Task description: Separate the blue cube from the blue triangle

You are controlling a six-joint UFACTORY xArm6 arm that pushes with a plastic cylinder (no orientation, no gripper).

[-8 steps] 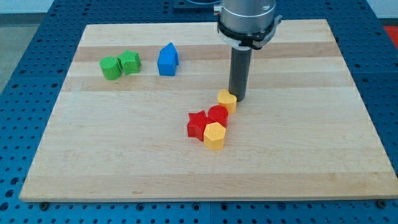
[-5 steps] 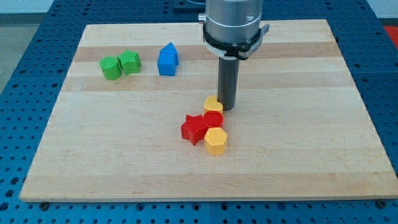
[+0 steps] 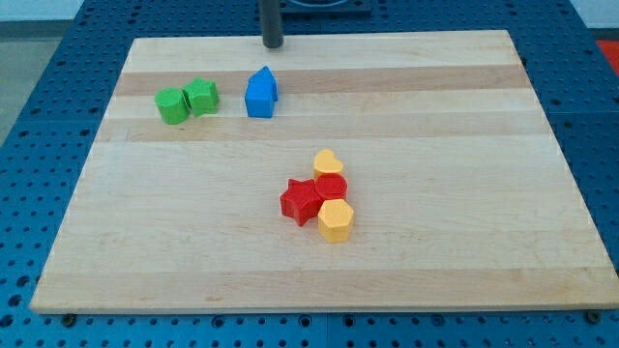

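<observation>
The blue cube point(image 3: 257, 100) and the blue triangle point(image 3: 268, 81) stand touching at the upper left of the wooden board point(image 3: 464, 222), the triangle just behind the cube on its right. My tip point(image 3: 274, 44) is at the board's top edge, above the blue pair and clear of them by a small gap. Only the rod's lower part shows.
A green cylinder point(image 3: 172, 106) and a green star point(image 3: 202, 97) touch at the left of the blue pair. Near the board's middle a cluster holds a yellow heart point(image 3: 328, 162), a red cylinder point(image 3: 332, 188), a red star point(image 3: 301, 201) and a yellow hexagon point(image 3: 335, 220).
My tip has left the yellow heart and moved up and left to the board's top edge above the blue blocks. Before that, it pushed the cluster slightly left.
</observation>
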